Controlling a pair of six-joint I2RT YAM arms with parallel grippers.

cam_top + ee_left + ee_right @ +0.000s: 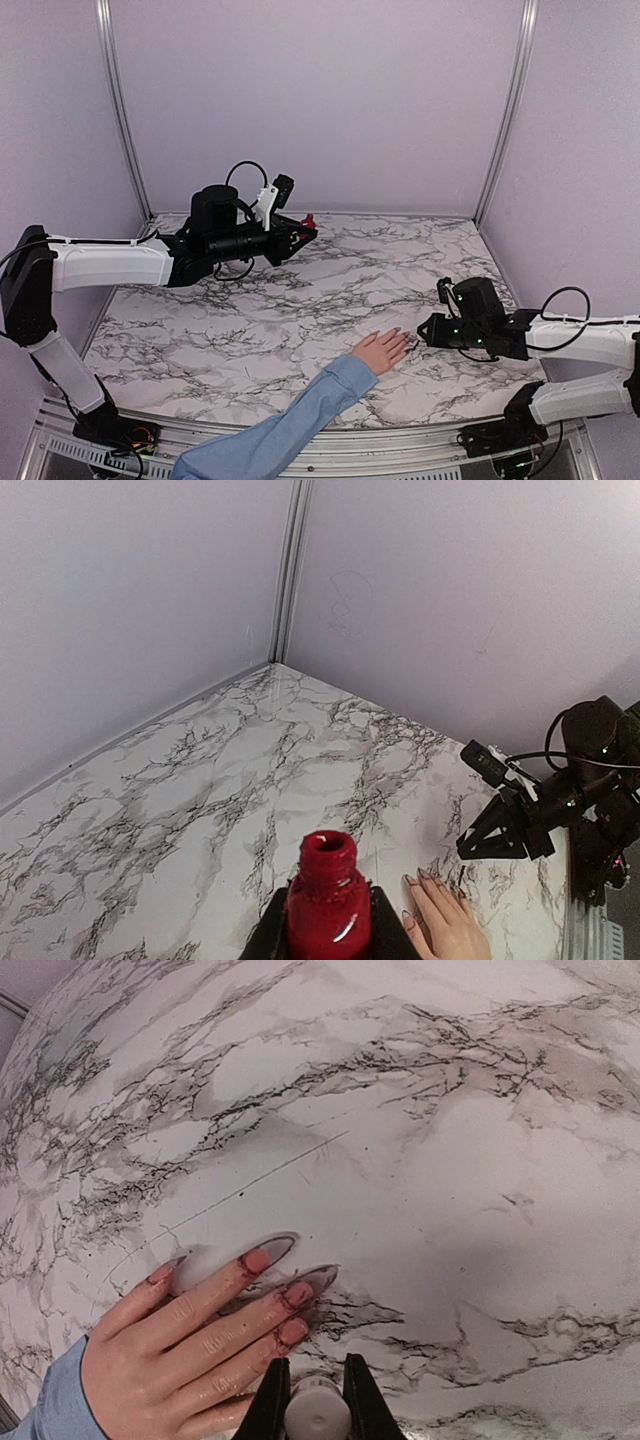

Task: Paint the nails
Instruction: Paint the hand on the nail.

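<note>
1. Top external: fixed above and behind both arm bases, looking down and forward, wide across the whole marble table (300, 290).
2. Left wrist: raised, looking over the left gripper (325, 915) and its red bottle (325, 890). Beyond the fingers to the right are the hand (445, 925) and the right gripper (480, 840).
3. Right wrist: low and close, looking past the right gripper's white cap (317, 1415). The same hand lies just ahead-left of its fingers.

Nails (258, 1260) pinkish-red, long pointed tips, hand (170, 1350) lying flat.
</note>
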